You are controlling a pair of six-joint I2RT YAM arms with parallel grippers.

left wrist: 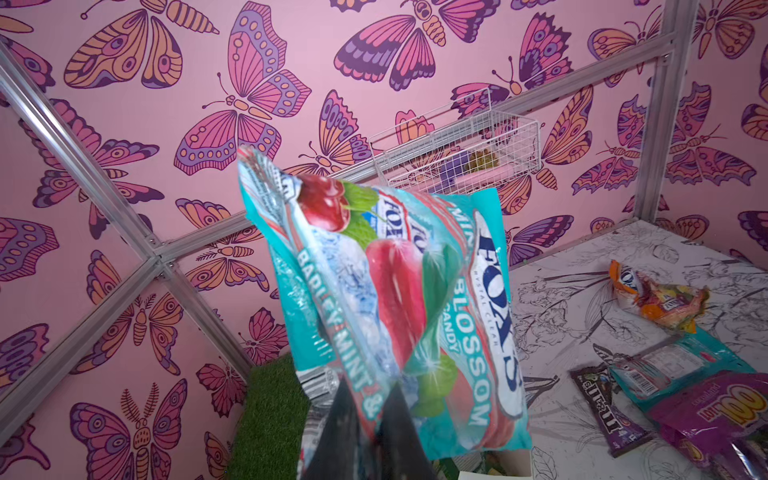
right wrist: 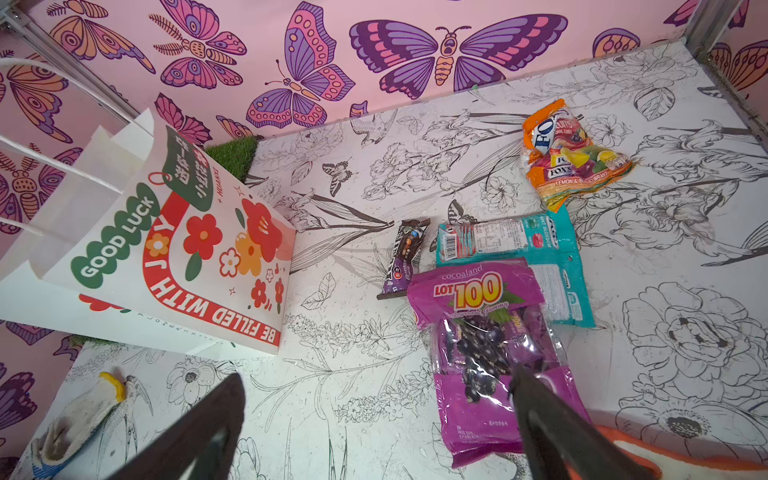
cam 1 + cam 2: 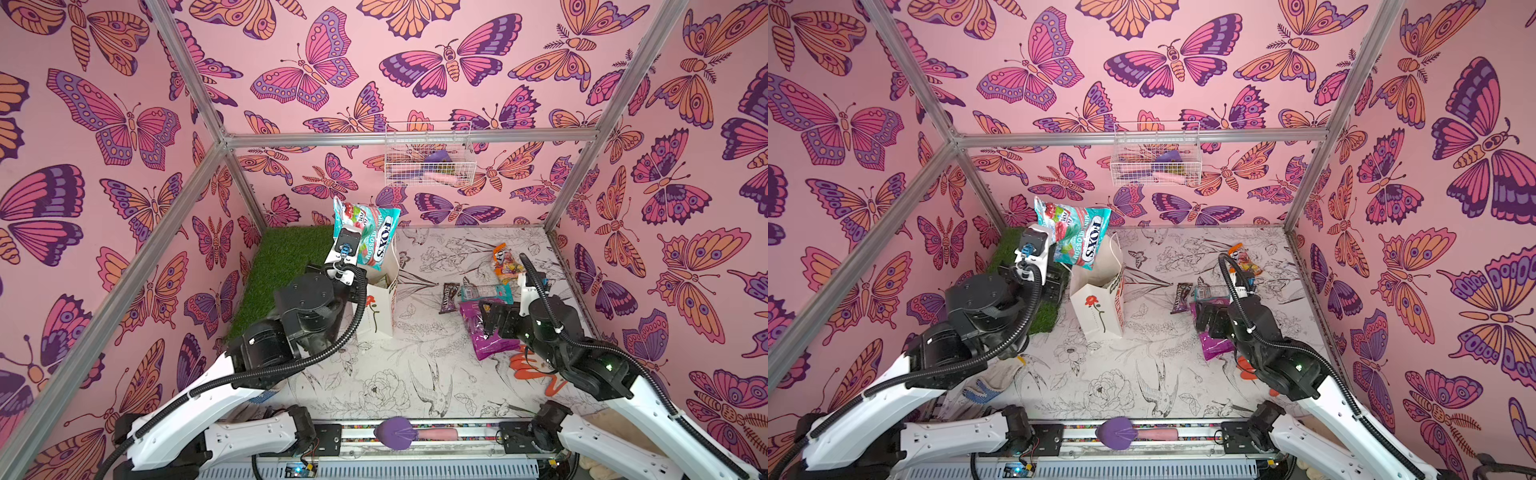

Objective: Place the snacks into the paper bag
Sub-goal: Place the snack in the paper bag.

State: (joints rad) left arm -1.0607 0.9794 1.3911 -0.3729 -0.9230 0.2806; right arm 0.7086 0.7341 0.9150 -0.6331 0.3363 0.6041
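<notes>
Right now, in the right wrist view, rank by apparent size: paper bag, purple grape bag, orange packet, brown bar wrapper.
Largest to smallest:
1. paper bag
2. purple grape bag (nearest snack)
3. orange packet
4. brown bar wrapper

Paper bag [image 3: 376, 316] left of centre, loose packets to its right.
The paper bag stands on the bench [image 3: 415, 374] just right of the mat [image 3: 282, 270], and the left tool [image 1: 370, 390] holds the raised packet [image 3: 370, 237] above its mouth. Well to the right lie the bar [image 3: 449, 297] and the flat packet [image 3: 486, 292], whose near side the grape bag [image 3: 484, 332] overlaps. The fruit packet [image 3: 505, 264] lies behind them. The right tool [image 2: 376, 376] is over the grape bag's near end.
</notes>
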